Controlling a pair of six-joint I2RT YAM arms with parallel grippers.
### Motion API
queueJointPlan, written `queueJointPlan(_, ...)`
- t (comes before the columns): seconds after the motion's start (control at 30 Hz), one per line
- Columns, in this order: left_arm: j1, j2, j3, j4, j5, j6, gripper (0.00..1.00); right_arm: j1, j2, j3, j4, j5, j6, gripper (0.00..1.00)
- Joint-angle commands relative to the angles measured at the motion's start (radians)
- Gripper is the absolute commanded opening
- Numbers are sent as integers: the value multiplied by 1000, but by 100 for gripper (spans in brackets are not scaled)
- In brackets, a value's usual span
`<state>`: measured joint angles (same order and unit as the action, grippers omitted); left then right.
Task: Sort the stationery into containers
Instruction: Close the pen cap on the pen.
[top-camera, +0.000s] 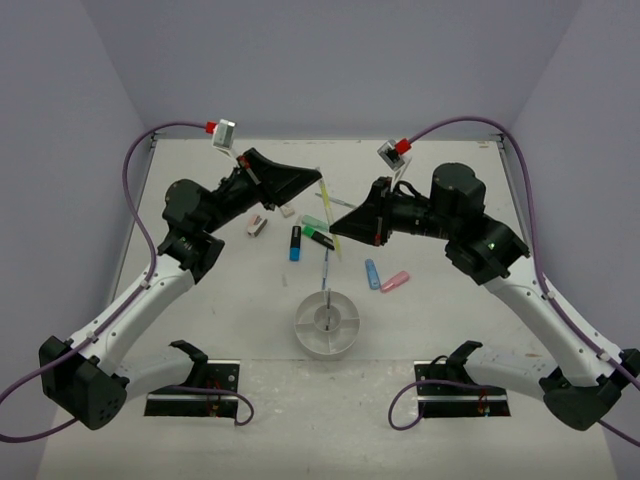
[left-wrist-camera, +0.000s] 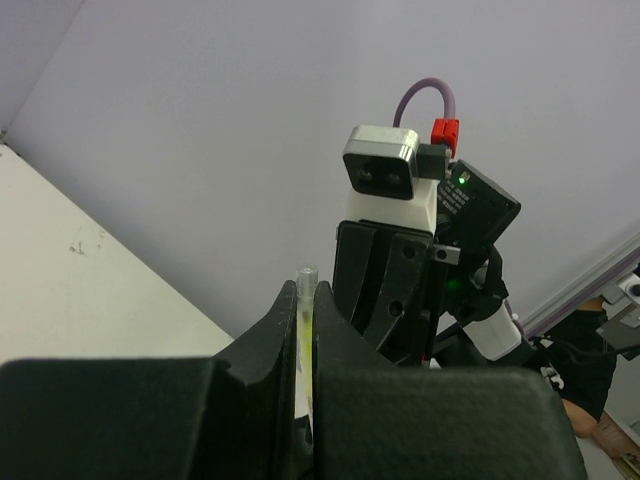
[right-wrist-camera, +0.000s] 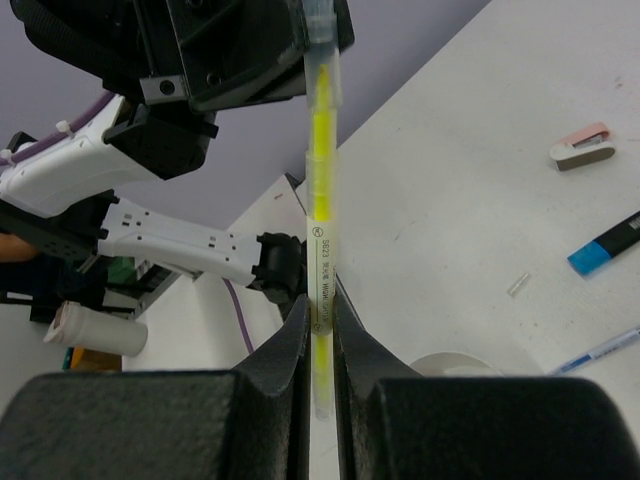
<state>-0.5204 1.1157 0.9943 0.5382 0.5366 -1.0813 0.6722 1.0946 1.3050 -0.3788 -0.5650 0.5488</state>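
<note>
Top external: dish on pale table, lavender walls.

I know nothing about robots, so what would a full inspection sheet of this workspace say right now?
Surface: white table, lightly scuffed.
Job's things: yellow pen held in the air between both arms; white divided dish with a blue pen reaching its far rim; blue highlighter, pink highlighter and pinkish eraser loose on the table.
Clutter: a few other markers and small items loose on the table.
Grippers: left gripper shut on the yellow pen's upper end; right gripper shut on its lower part.
Cables: purple cables loop along each arm, clear of the items.
Surroundings: plain lilac walls.
</note>
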Motion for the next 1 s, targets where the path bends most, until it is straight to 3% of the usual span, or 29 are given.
queueJointPlan(0.0,-15,-18,-1,13,22,1,0,2,25,95,37,25,-16,0)
queueJointPlan(0.27,-18,-22,-8,-9,20,1,0,1,71,177,42,34,-24,0)
queueJointPlan(0.43,-18,-25,8,-48,23,23,14,1,87,204,66,89,-43,0)
queueJointPlan(0.63,-18,-22,57,-113,17,75,26,3,109,203,71,-21,-85,0)
queueJointPlan(0.8,-18,-5,89,-103,23,84,26,6,94,169,65,-45,-99,0)
queueJointPlan(0.93,-18,14,93,-39,69,69,16,7,90,155,66,-42,-102,0)
queueJointPlan(0.97,-18,20,93,-20,83,63,9,6,90,155,69,-40,-101,0)
